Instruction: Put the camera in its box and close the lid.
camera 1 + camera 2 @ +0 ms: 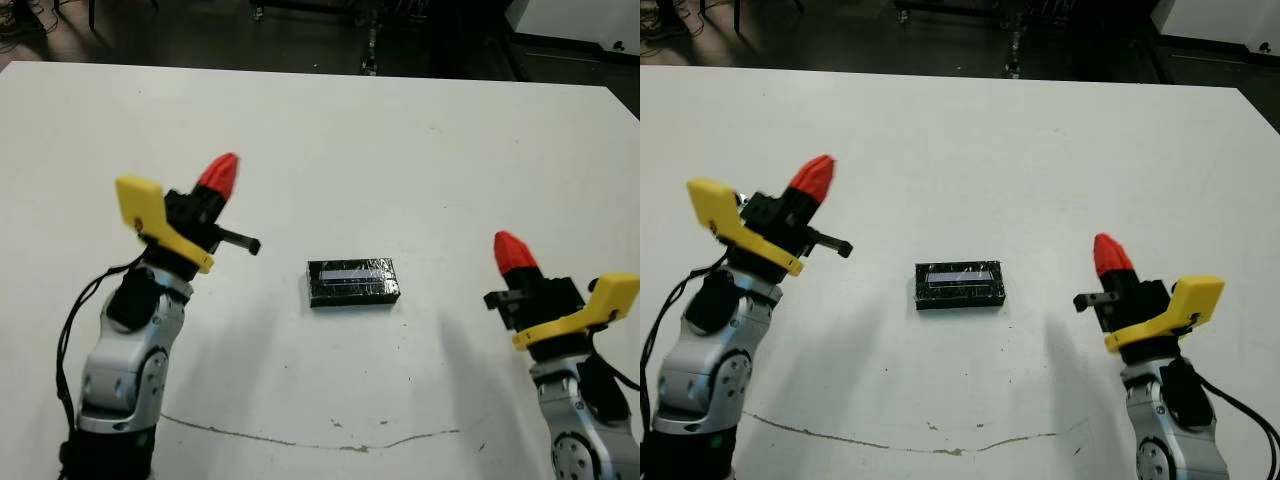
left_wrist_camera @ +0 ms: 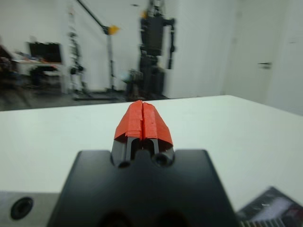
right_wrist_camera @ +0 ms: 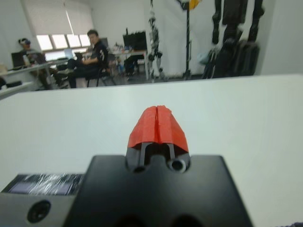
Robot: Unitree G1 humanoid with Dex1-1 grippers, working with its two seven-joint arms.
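The glossy black rectangular lid with its pale silvery stripe (image 1: 352,283) sat squarely over the box in the middle of the white counter (image 1: 400,140), covering it so that neither the white tray nor the camera showed. The task looked finished (the camera presumably inside, though that could not be checked). The left hand (image 1: 219,175) and the right hand (image 1: 510,250) hung raised well apart on either side of it, each with its red fingertips pressed together on nothing.
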